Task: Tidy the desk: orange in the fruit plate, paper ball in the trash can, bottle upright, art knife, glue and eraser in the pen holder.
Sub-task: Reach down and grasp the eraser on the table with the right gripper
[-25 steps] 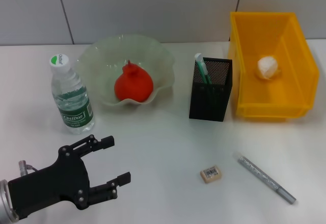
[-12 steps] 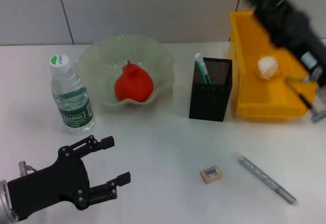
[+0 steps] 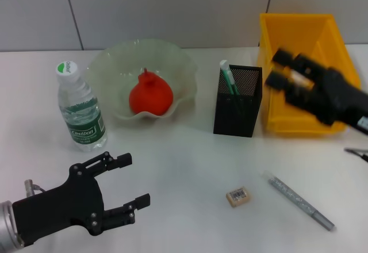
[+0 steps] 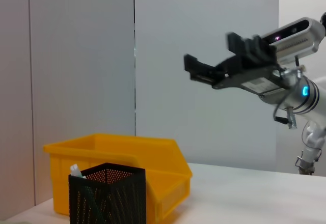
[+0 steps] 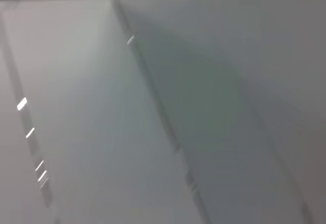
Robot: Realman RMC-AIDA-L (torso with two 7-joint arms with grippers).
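Note:
The orange [image 3: 150, 95] lies in the pale green fruit plate [image 3: 115, 63]. To its left, the bottle [image 3: 80, 108] stands upright. The art knife [image 3: 227, 76] sticks out of the black mesh pen holder [image 3: 237, 100]. Both the eraser [image 3: 237, 196] and the silver glue [image 3: 298, 200] lie on the table in front. My right gripper [image 3: 275, 68] hangs open and empty over the yellow trash can [image 3: 293, 17], hiding the paper ball. The left wrist view also shows the right gripper [image 4: 208, 51] above the trash can [image 4: 127, 152]. My left gripper [image 3: 135, 180] rests open at the front left.
A grey panelled wall runs behind the white table. The pen holder [image 4: 107, 193] stands close beside the trash can. Bare table lies between my left gripper and the eraser. The right wrist view shows only a grey surface.
My right arm came into view at the top right and swung down and left over the trash can, now covering the paper ball. My left gripper barely shifted.

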